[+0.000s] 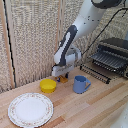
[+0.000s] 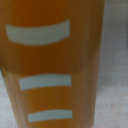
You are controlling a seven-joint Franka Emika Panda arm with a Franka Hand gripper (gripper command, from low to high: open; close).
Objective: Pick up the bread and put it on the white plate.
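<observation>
The loaf point(image 1: 63, 78) is a small orange-brown block on the wooden table, just behind the yellow bowl. In the wrist view the loaf point(image 2: 52, 65) fills nearly the whole picture, very close, with pale stripes across it. My gripper point(image 1: 61, 76) is down right on the loaf, with the white hand directly above it. I cannot tell from either view whether the fingers are closed on the loaf. The white dish point(image 1: 30, 109) with a faint reddish rim band lies empty at the front, on the exterior view's left.
A round yellow bowl point(image 1: 48, 85) sits just in front of the loaf. A blue cup point(image 1: 80, 84) stands on the exterior view's right of it. A toaster oven point(image 1: 112, 55) with a wire rack is at the back right. A woven screen stands behind.
</observation>
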